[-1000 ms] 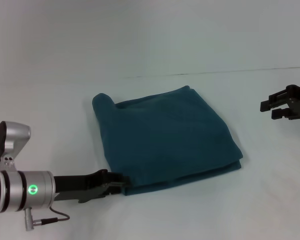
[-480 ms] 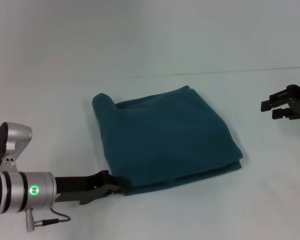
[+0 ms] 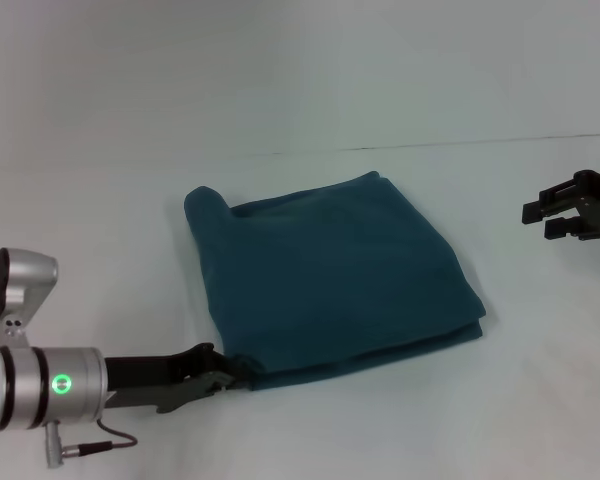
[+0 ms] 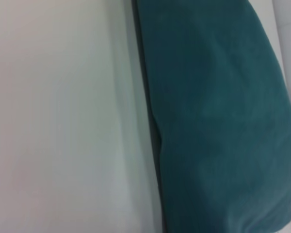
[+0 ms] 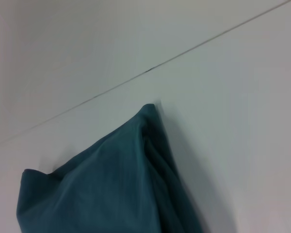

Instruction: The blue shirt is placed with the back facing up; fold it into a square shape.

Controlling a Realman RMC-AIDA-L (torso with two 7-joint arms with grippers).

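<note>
Shirt: the dark teal-blue shirt of soft matte fabric [image 3: 330,280] lies in the centre of the head view, already folded into a rough square, layers showing at its lower edge.
Handling: probably light, limp and easy to shift; I would take it by a corner or a folded edge.
Left gripper: black left gripper [image 3: 230,368] is at the shirt's lower left corner, and I cannot tell whether it holds the fabric.
Right gripper: black right gripper [image 3: 540,220] hangs at the right edge, well apart from the shirt, its fingers spread and empty.
Surface: plain white tabletop [image 3: 130,130], smooth, with a thin dark seam line [image 3: 540,138] across the upper part.
</note>
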